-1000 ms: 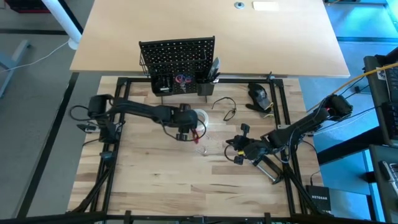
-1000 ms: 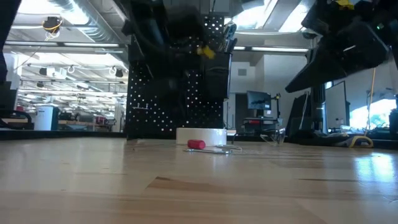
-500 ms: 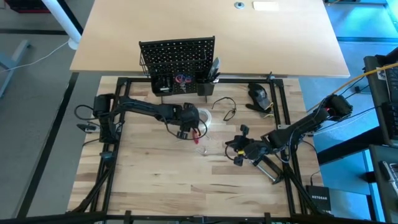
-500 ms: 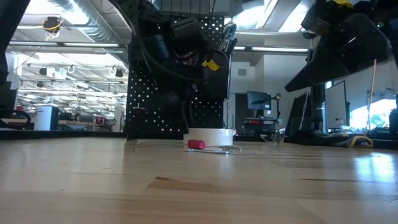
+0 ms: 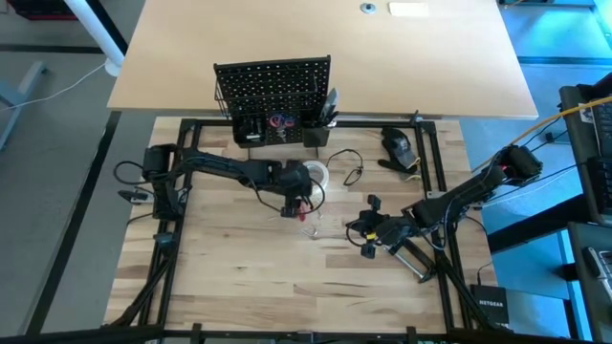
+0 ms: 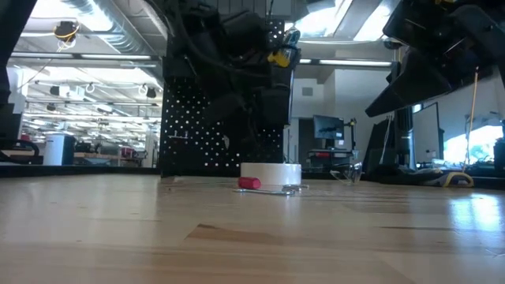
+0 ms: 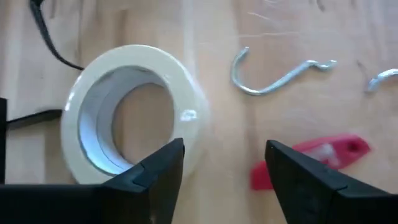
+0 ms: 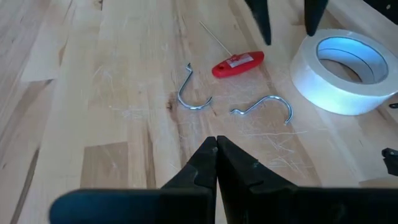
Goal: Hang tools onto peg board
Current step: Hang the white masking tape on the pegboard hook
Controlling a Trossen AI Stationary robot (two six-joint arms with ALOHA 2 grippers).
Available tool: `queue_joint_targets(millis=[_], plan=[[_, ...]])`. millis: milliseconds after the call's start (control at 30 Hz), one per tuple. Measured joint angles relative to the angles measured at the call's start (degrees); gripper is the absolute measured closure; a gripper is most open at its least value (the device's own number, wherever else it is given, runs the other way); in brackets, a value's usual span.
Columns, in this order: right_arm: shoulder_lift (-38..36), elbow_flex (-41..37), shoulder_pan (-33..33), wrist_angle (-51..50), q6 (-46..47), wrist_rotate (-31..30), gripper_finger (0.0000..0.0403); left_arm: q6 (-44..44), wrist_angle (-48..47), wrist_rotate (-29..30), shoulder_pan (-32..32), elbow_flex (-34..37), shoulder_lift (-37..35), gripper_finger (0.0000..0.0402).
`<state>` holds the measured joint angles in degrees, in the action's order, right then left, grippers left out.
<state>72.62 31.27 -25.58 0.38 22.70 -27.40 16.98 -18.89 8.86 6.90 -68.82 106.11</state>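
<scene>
Tape roll (image 7: 134,118) beside L tool (image 7: 224,165)

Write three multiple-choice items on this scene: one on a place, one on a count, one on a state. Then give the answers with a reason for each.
1. Where does the white tape roll lie?
A. On the wooden table, in front of the peg board
B. In the wire basket
C. In the right tool

2. How many loose metal hooks lie on the table near the small red-handled tool?
A. None
B. Two
C. Five

3. How do the right tool's jaws stand?
A. Wide apart
B. Shut on the tape roll
C. Shut with nothing in them

Answers:
1. A: the low view shows the roll flat on the table before the peg board.
2. B: the right wrist view shows one hook and a second hook.
3. C: the fingertips meet, with nothing between them, while the left tool stands open by the roll.
</scene>
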Motion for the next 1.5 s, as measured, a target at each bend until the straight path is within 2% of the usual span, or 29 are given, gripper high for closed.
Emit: queue_joint_targets(millis=[267,500,633,800,900,1100,1233,1333,1433,1500], plan=[[0.0,0.0,0.0,-0.02,-0.39,-0.02,0.0391,3.4,10.02,0.35,1.13,0.0,4.18,0.0178],[0.0,0.02,0.0,-0.31,-0.24,0.0,0.0391,2.95,6.46,1.22,1.78,-0.11,7.41,0.0183],[0.0,0.02,0.0,-0.35,-0.42,-0.5,0.0391,2.48,6.84,2.45,1.13,-0.15,7.52,0.0221],[0.0,0.02,0.0,-0.39,-0.44,-0.61,0.0391,4.88,7.39,5.02,-0.74,-0.01,6.83,0.0299],[0.0,0.02,0.0,-0.44,-0.44,-0.61,0.0391,5.65,4.84,10.57,-2.97,-0.59,5.7,0.033],[0.0,0.07,-0.02,-0.46,-0.46,-0.54,0.0391,0.89,-0.37,22.28,-12.09,-1.08,-0.16,0.033],[0.0,0.07,-0.02,-0.44,-0.48,-0.5,0.0391,-6.99,-9.81,29.97,-20.33,-0.87,-3.8,0.033],[0.02,0.07,-0.02,-0.31,-0.48,-0.5,0.0391,-14.57,-16.86,37.8,-25.73,0.95,-4.88,0.0331],[0.02,0.07,-0.02,-0.24,-0.48,-1.01,0.0391,-23.61,-23.63,44.28,-29.27,4.3,-4.74,0.0331],[0.0,0.07,-0.02,-0.07,-0.51,-1.42,0.0391,-28.71,-24.26,47.58,-30.3,7.91,-4.83,0.0331]])
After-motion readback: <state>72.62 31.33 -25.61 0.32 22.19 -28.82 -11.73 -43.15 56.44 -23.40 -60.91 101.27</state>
